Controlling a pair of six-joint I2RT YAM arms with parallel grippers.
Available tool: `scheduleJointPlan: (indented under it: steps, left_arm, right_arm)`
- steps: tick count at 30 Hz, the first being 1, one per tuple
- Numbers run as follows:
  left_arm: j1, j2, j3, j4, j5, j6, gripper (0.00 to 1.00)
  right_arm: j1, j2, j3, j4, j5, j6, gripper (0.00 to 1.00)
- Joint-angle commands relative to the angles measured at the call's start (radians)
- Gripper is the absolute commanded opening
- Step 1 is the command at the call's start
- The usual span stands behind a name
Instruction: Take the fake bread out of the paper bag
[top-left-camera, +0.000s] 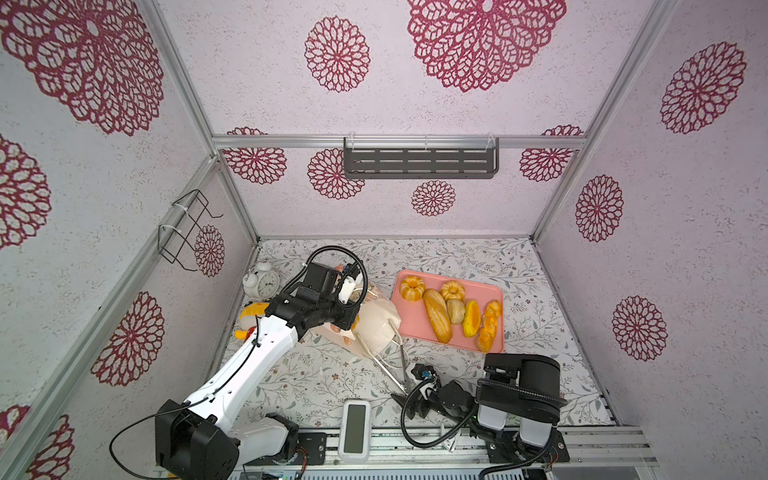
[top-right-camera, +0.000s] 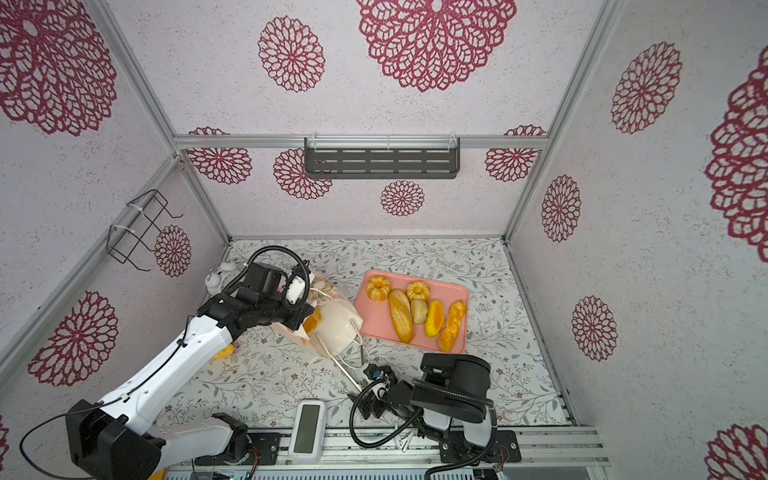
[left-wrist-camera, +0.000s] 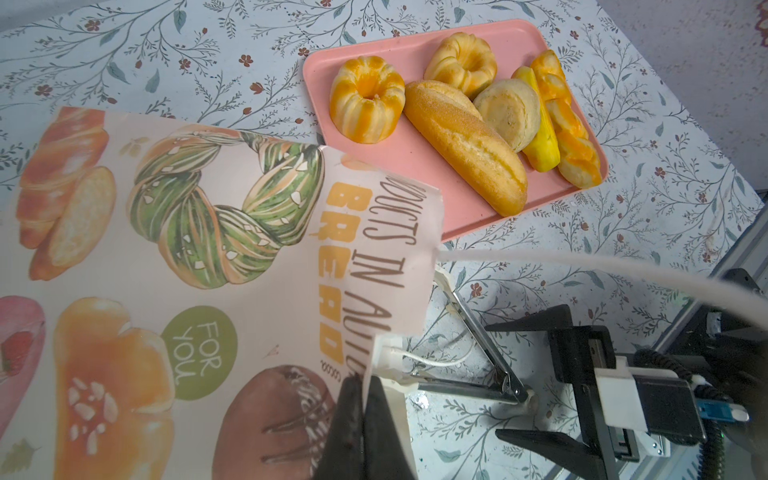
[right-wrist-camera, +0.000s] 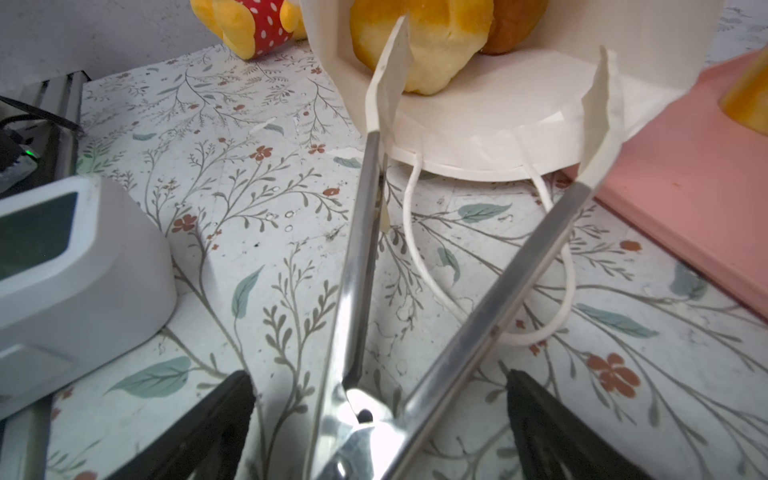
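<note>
The paper bag (top-left-camera: 376, 328) (left-wrist-camera: 166, 249) lies on its side, its mouth facing the front of the table. My left gripper (left-wrist-camera: 363, 386) is shut on the rim of the bag at its mouth. Inside the bag, fake bread (right-wrist-camera: 419, 41) shows as golden buns. More fake bread (top-left-camera: 436, 316) (left-wrist-camera: 465, 153) lies on the pink tray. My right gripper (right-wrist-camera: 378, 374) (top-left-camera: 409, 386) stands open low over the table. The hinge end of the metal tongs (right-wrist-camera: 361, 249) (top-left-camera: 390, 365) lies between its fingers without touching them. The tongs' white tips reach the bag's mouth.
The pink tray (top-left-camera: 409, 320) (right-wrist-camera: 665, 199) lies right of the bag. A white digital clock (top-left-camera: 354, 430) (right-wrist-camera: 62, 270) stands at the front edge. An alarm clock (top-left-camera: 262, 282) and a yellow plush toy (top-left-camera: 251, 316) sit at the left wall. The bag's cord handle (right-wrist-camera: 552, 316) trails on the table.
</note>
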Motion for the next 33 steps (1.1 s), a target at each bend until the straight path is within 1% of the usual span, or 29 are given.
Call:
scheduleJointPlan:
  steps: [1, 6, 12, 15, 19, 25, 28, 31, 33]
  left_arm:
    - [-0.005, -0.001, -0.003, 0.008, 0.008, 0.006, 0.00]
    - [-0.006, 0.021, 0.008, 0.009, 0.018, 0.003, 0.00]
    - [-0.008, 0.024, 0.025, -0.004, 0.015, 0.011, 0.00]
    - [-0.007, 0.024, 0.029, -0.009, 0.013, 0.012, 0.00]
    - [-0.010, 0.026, 0.032, -0.010, 0.012, 0.007, 0.00]
    - [-0.018, 0.029, 0.033, -0.010, 0.009, 0.002, 0.00]
    - [-0.021, 0.022, 0.034, -0.015, 0.001, 0.003, 0.00]
    - [-0.022, 0.012, 0.032, -0.018, -0.005, 0.005, 0.00]
    - [-0.022, 0.007, 0.028, -0.018, -0.006, 0.006, 0.00]
  right_arm:
    - [-0.014, 0.032, 0.037, 0.059, -0.032, 0.018, 0.97]
    - [-0.016, 0.090, 0.107, -0.006, 0.028, -0.007, 0.94]
    - [-0.015, 0.163, 0.163, 0.005, 0.080, -0.028, 0.89]
    - [-0.014, 0.178, 0.173, 0.014, 0.099, -0.033, 0.88]
    - [-0.014, 0.162, 0.156, 0.032, 0.119, -0.049, 0.83]
    - [-0.014, 0.057, 0.092, 0.028, 0.105, -0.080, 0.69]
    - [-0.014, -0.034, 0.064, -0.022, 0.086, -0.091, 0.61]
    - [-0.014, -0.159, 0.073, -0.179, 0.053, -0.097, 0.52]
    - [-0.014, -0.242, 0.106, -0.325, 0.024, -0.099, 0.46]
